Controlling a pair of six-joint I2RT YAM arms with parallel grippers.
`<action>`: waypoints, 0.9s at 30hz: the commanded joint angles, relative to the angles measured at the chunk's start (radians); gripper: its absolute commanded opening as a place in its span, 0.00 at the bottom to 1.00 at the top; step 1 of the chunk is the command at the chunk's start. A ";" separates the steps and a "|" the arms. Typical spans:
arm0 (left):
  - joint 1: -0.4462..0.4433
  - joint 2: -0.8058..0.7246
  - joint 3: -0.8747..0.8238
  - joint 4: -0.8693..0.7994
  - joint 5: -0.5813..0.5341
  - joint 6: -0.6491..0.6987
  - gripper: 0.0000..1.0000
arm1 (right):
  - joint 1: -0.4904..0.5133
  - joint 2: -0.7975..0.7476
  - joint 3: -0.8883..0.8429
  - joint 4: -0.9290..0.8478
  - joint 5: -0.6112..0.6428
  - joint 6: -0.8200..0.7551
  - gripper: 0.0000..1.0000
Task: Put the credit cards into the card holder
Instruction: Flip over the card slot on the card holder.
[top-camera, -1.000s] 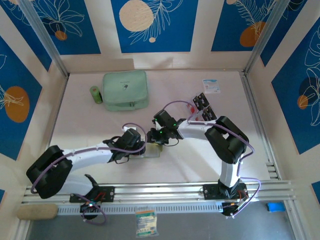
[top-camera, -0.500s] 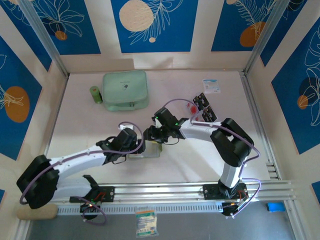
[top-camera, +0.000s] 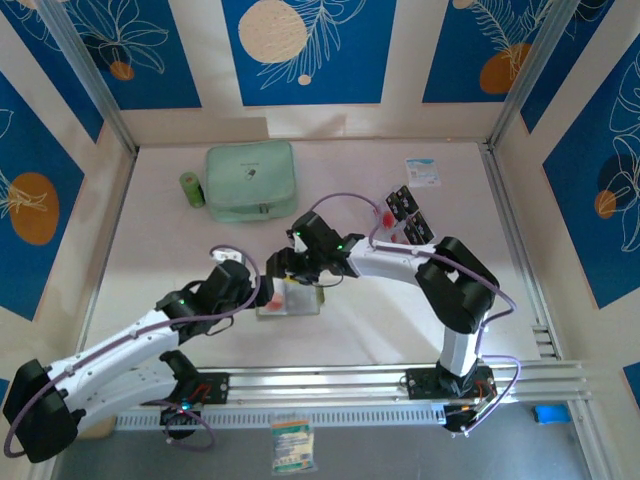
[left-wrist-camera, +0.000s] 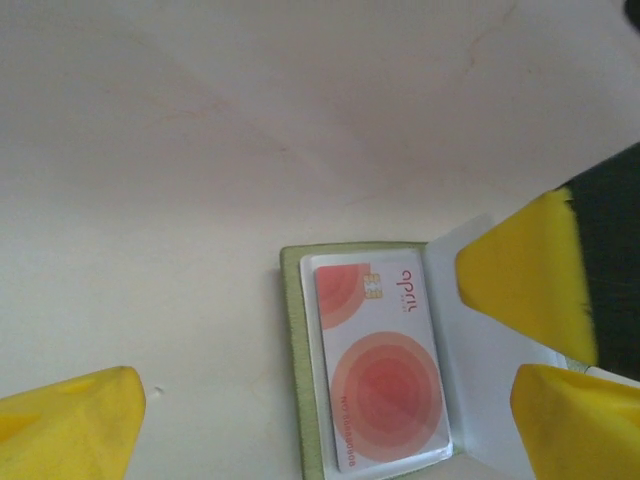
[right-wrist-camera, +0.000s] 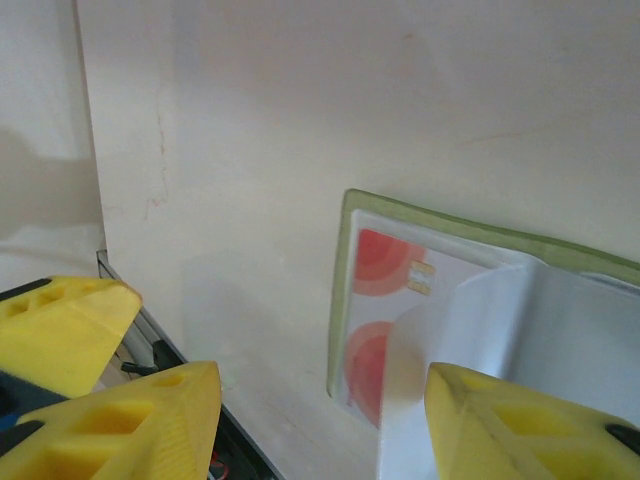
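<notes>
Top external view first: where's the holder?

— The holder (top-camera: 290, 308) lies open on the table (top-camera: 200, 240), right under both sets of jaws. The left gripper (top-camera: 262, 292) and right gripper (top-camera: 283, 272) crowd over it, nearly touching. The other cards (top-camera: 405, 215) lie well behind the right jaws.

Left wrist?

— The left jaws stand wide, released, gripping nothing. One card (left-wrist-camera: 380, 370) lies in the holder, below and between them. A right finger (left-wrist-camera: 520, 275) hangs above the pale flap (left-wrist-camera: 478, 370) just beside that card.

Right wrist?

— The right jaws are parted and clamp nothing. The flap lies below the fingers, touching neither.

What could go wrong?

— I can't tell whether the card sits in a slot. If it's loose, a finger catching that flap could flick it out, or make the holder fold shut. Jaws this close could also knock each other and shove the holder.
</notes>
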 joint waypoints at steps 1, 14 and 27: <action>0.018 -0.030 -0.001 0.017 -0.045 -0.011 0.94 | 0.037 0.069 0.045 -0.041 -0.031 0.012 0.57; 0.021 -0.012 -0.022 0.023 -0.027 -0.013 0.94 | 0.040 0.168 0.106 -0.025 -0.059 0.017 0.57; 0.021 0.110 -0.059 0.104 0.030 0.000 0.94 | 0.030 0.182 0.085 0.012 -0.069 0.061 0.56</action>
